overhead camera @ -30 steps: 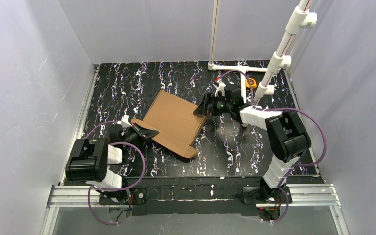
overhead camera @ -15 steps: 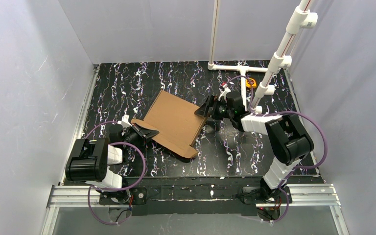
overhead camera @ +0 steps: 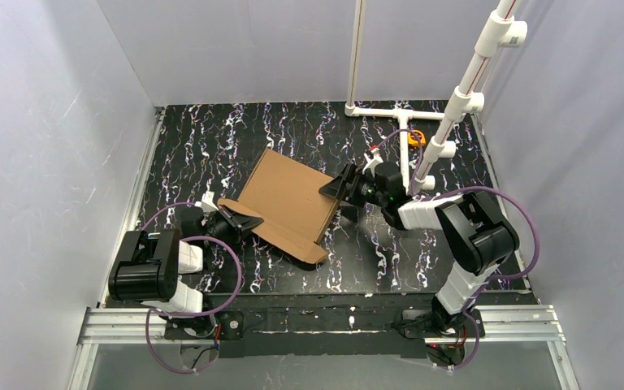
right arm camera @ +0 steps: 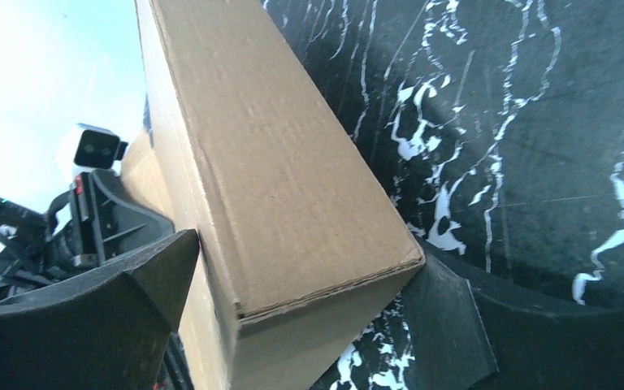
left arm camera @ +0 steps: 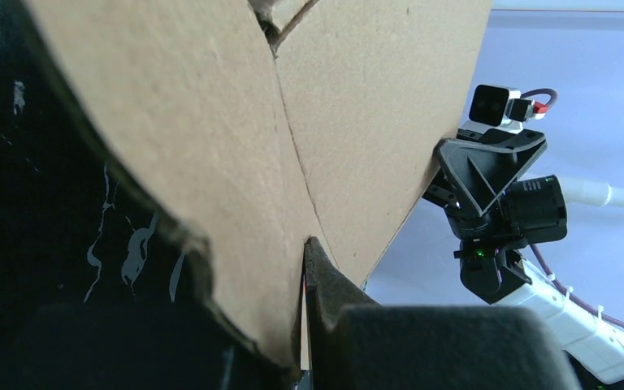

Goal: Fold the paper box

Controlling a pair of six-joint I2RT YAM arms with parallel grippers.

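Note:
The paper box point(overhead camera: 288, 199) is a brown cardboard mailer lying mid-table, with one flap point(overhead camera: 292, 244) spread toward the near side. My left gripper point(overhead camera: 240, 219) is shut on the box's left flap. In the left wrist view the cardboard point(left arm camera: 211, 138) is pinched at the fingertips point(left arm camera: 313, 252), and one finger is hidden behind it. My right gripper point(overhead camera: 343, 193) is open at the box's right corner. In the right wrist view that corner point(right arm camera: 317, 244) sits between the tips of the two spread fingers point(right arm camera: 97, 313), which stand on either side of it.
A white pipe frame point(overhead camera: 398, 114) lies at the back right with a small orange part point(overhead camera: 416, 136) by it. A slanted white pipe point(overhead camera: 465, 89) rises just behind my right arm. Grey walls enclose the table on three sides.
My right gripper has rolled and shifted slightly toward the near left, so its jaws now straddle the box's corner. The box and my left gripper have not moved.

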